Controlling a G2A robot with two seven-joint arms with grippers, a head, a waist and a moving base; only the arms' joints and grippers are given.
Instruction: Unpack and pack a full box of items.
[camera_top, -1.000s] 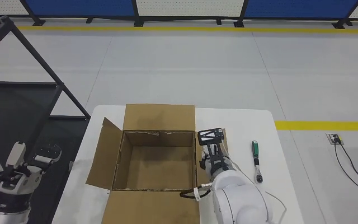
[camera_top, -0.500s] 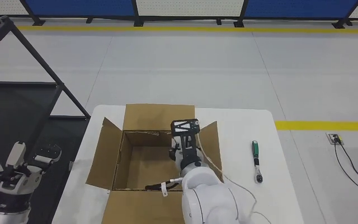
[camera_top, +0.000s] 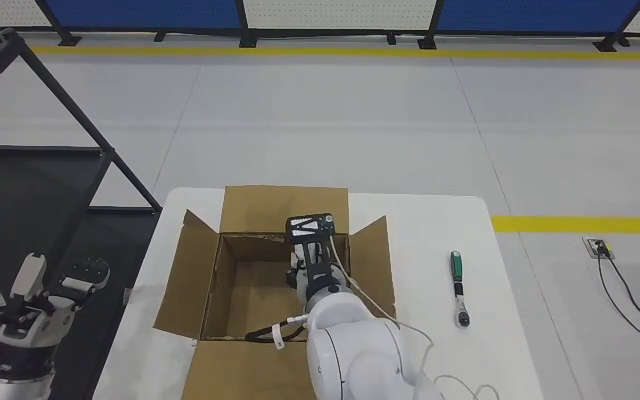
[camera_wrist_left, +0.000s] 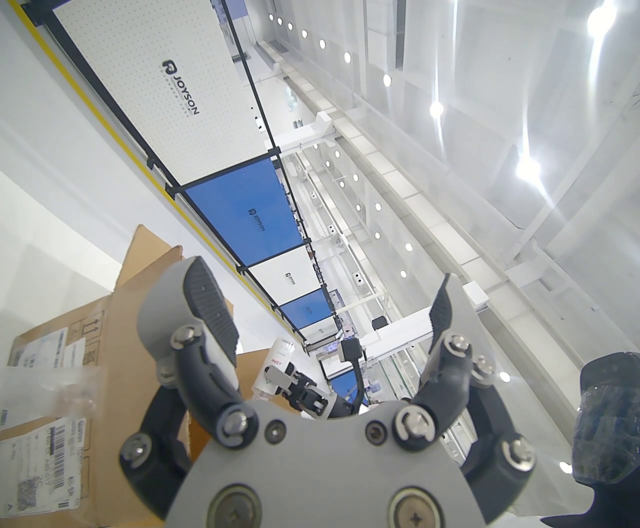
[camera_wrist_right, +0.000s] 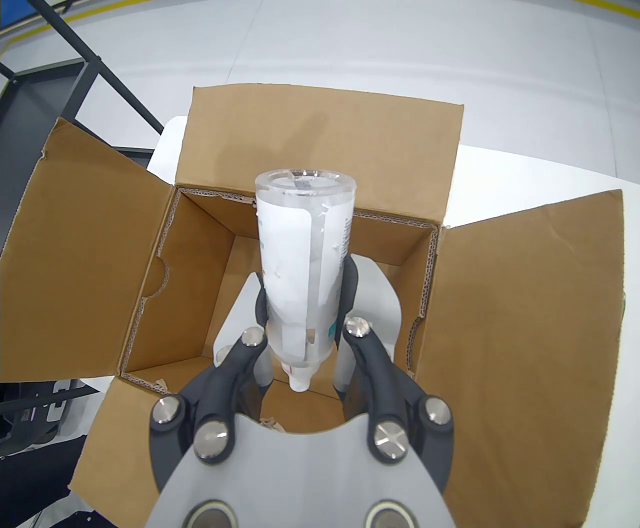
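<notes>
An open cardboard box (camera_top: 282, 212) stands on the white table (camera_top: 430, 215), all flaps folded outward. My right gripper (camera_wrist_right: 305, 287) is shut on a clear bottle (camera_wrist_right: 300, 235) with a white label, cap toward the wrist. It hangs over the box's opening (camera_wrist_right: 210, 280), near the right wall; the top view shows that gripper (camera_top: 312, 230) above the box's far right part. The box floor I can see is bare. My left gripper (camera_wrist_left: 322, 295) is open and holds nothing, pointing up toward the ceiling beside the box's labelled outer wall (camera_wrist_left: 60, 360).
A ratchet wrench (camera_top: 458, 288) with a green handle lies on the table right of the box. The right flap (camera_top: 372, 262) stands up beside the arm. A dark metal frame (camera_top: 60, 190) stands off the table's left edge.
My right arm has carried the bottle leftward, from over the box's right flap to over the opening. The left arm has not moved.
</notes>
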